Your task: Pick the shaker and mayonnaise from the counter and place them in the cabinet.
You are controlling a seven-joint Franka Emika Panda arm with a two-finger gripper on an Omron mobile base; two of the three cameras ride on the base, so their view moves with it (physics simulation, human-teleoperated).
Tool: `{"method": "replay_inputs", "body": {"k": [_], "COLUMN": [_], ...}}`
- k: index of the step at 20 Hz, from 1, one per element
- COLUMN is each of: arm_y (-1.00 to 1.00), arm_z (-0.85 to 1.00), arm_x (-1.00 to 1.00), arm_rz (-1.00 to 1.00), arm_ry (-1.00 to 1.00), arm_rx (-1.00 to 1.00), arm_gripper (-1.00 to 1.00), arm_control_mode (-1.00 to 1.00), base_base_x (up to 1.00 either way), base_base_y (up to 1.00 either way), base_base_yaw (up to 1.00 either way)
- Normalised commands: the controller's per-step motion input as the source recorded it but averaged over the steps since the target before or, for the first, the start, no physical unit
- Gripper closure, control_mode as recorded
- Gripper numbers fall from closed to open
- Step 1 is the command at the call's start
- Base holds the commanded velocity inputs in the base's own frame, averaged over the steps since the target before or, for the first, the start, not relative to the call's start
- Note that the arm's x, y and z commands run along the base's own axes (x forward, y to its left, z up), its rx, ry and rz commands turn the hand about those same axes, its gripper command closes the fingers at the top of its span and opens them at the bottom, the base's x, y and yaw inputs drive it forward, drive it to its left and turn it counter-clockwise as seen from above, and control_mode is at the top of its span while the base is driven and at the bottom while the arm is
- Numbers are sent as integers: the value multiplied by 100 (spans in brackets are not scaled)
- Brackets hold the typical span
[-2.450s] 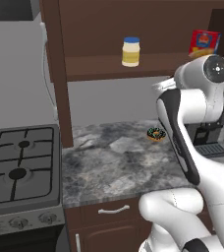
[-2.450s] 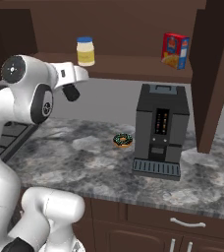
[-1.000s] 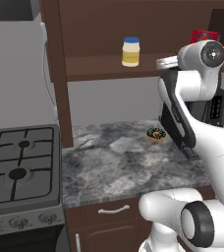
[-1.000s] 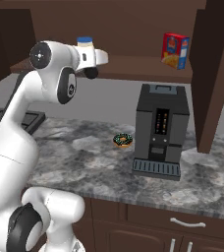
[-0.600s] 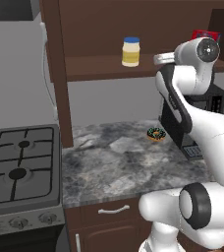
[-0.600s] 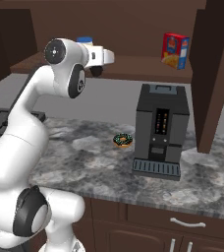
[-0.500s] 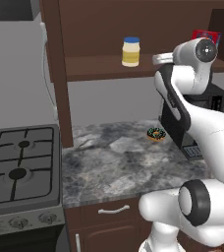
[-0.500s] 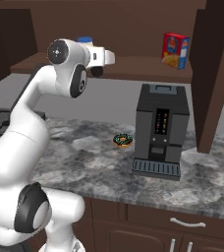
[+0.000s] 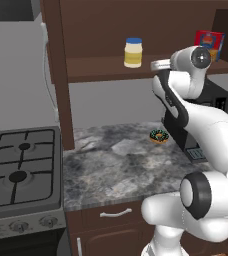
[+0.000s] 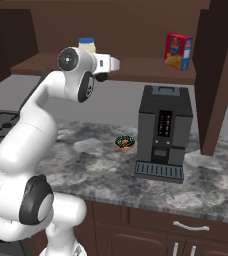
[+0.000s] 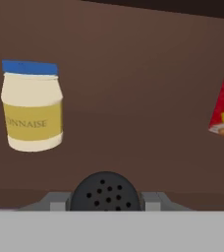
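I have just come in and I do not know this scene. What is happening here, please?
A white robot arm is putting things from the counter away in the wall cabinet. The mayonnaise already stands upright on the cabinet shelf, with a red-and-yellow box farther along. The gripper is raised to shelf height, jaws shut on the black shaker, facing into the cabinet to the right of the jar. A donut and a coffee machine are on the counter.

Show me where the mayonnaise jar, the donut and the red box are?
mayonnaise (image 11: 32,115): hand view, on its label.
donut (image 10: 125,143): right base view, on its top.
red box (image 10: 178,51): right base view, on its front.
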Motion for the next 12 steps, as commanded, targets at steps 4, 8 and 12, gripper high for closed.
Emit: {"method": "replay_inputs", "body": {"k": [4, 8, 12], "arm_y": [0, 0, 0], "arm_z": [-16, 17, 39], "arm_x": [24, 7, 1], "arm_rz": [1, 0, 0], "arm_ry": [0, -1, -4], "arm_rx": [0, 0, 0], "arm_gripper": [100, 100, 100], "arm_control_mode": [-100, -100, -100], "base_base_x": [0, 0, 0], "base_base_y": [0, 0, 0], "base_base_yaw": [0, 0, 0]}}
